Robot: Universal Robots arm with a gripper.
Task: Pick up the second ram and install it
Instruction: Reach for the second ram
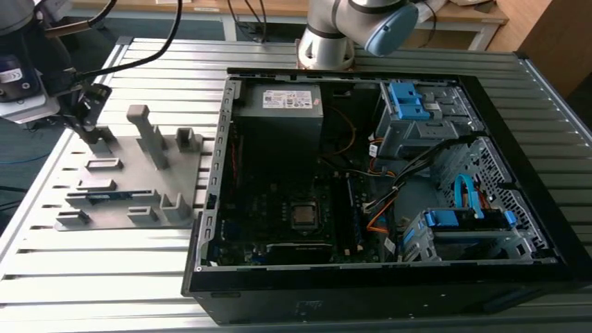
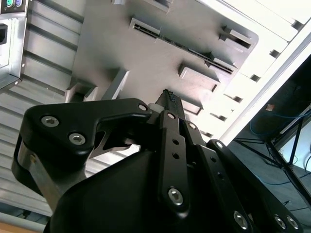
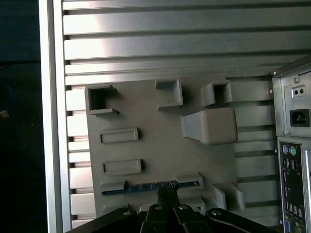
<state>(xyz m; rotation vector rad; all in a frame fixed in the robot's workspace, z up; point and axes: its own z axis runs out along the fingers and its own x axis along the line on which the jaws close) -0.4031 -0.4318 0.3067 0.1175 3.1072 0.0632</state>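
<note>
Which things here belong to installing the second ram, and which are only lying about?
Job: ram, gripper, tray, motherboard.
Lying about: power supply, blue clips, cables.

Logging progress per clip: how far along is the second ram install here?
Done: nothing yet; the second ram lies in its slot on the grey fixture. In hand: the gripper hangs above that stick, not lifting it. Left: the pickup and the seating inside the computer case.
</note>
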